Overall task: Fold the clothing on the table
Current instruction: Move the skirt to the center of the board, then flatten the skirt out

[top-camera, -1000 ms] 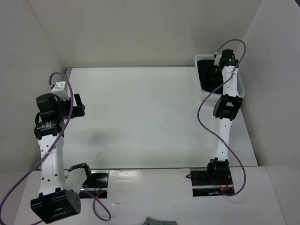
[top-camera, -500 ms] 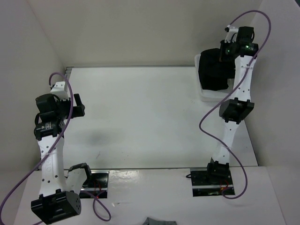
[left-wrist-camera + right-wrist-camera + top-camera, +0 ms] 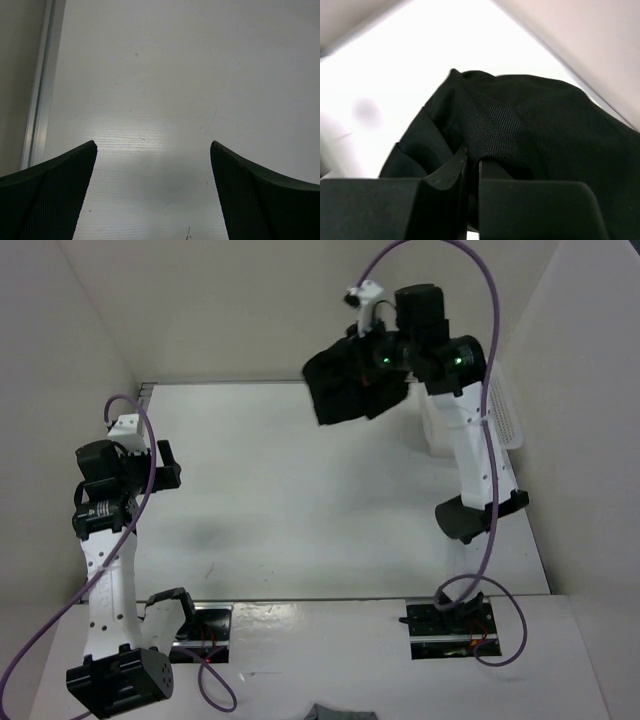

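White walls on three sides, aluminium edge strip, soft light.

Right arm high, jaws tight together; left arm low, jaws wide.

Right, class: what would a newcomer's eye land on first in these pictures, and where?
The black skirt hangs bunched in mid-air over the far side of the table, pinched in the shut right gripper. The left gripper hovers wide open at the left. A white basket stands in the far right corner.
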### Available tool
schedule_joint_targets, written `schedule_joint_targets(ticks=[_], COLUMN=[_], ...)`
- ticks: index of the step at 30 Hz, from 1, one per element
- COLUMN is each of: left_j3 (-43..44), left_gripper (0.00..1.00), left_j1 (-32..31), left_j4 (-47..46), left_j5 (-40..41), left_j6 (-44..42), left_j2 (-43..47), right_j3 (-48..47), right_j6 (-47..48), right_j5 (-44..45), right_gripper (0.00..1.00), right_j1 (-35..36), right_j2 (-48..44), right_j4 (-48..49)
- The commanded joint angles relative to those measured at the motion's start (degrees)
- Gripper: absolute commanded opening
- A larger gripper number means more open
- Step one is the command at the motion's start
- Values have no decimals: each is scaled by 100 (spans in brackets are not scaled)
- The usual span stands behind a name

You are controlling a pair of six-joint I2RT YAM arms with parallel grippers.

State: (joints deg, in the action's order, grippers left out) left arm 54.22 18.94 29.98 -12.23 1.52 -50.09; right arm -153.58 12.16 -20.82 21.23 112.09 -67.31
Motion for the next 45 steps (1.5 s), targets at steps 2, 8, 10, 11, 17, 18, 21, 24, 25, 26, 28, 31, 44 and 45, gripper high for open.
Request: schedule_joint_targets(ticks=[2, 8, 10, 11, 17, 18, 21, 24, 25, 26, 28, 31, 44, 45], left_j3=[1, 1, 1, 1, 1, 1, 124, 194, 282, 343, 493, 818, 28, -51], left_gripper=[100, 100, 100, 100, 100, 100, 100, 100, 100, 100, 100, 100, 100, 100], left_j1=[22, 22, 22, 22, 22, 22, 22, -100, -205, -311, -539, -724, -3334, -3588], left_j4=[-124, -124, -124, -124, -71, -1, 131, 131, 131, 183, 184, 237, -1396, -1494], left_j5=[-8, -121, -122, -122, -401, -464, -596, -301, -124, 43, 413, 685, 2523, 2663], left_j6=[-90, -90, -90, -90, -204, -205, -336, -336, -336, -336, -336, -284, -2006, -2085], left_j2=[78, 131, 183, 183, 52, -79, -421, -956, -1142, -1561, -1985, -2716, -3199, -3305], right_j3=[55, 2981, 3875, 4419, 5188, 5276, 5434, 5505, 5557, 5558, 5611, 5899, 6569, 6569], right_j6=[111, 234, 338, 339, 339, 339, 287, 287, 287, 287, 339, 339, 392, 392], right_j5=[120, 1981, 2344, 2415, 2443, 2373, 2056, 1845, 1766, 1765, 1686, 1476, 1660, 1660], right_gripper=[1, 88, 91, 91, 93, 93, 93, 93, 93, 93, 93, 92, 90, 90], right_j1=[610, 22, -58, -180, -304, -304, -243, -164, -68, -15, 143, 398, 619, 549], right_j2=[-996, -1934, -2199, -2261, -2095, -2017, -1954, -1831, -1683, -1630, -1516, -1314, -1357, -1435], right_j4=[253, 1814, 2543, 2617, 2539, 2538, 2477, 2477, 2477, 2399, 2267, 2213, 2213, 2213])
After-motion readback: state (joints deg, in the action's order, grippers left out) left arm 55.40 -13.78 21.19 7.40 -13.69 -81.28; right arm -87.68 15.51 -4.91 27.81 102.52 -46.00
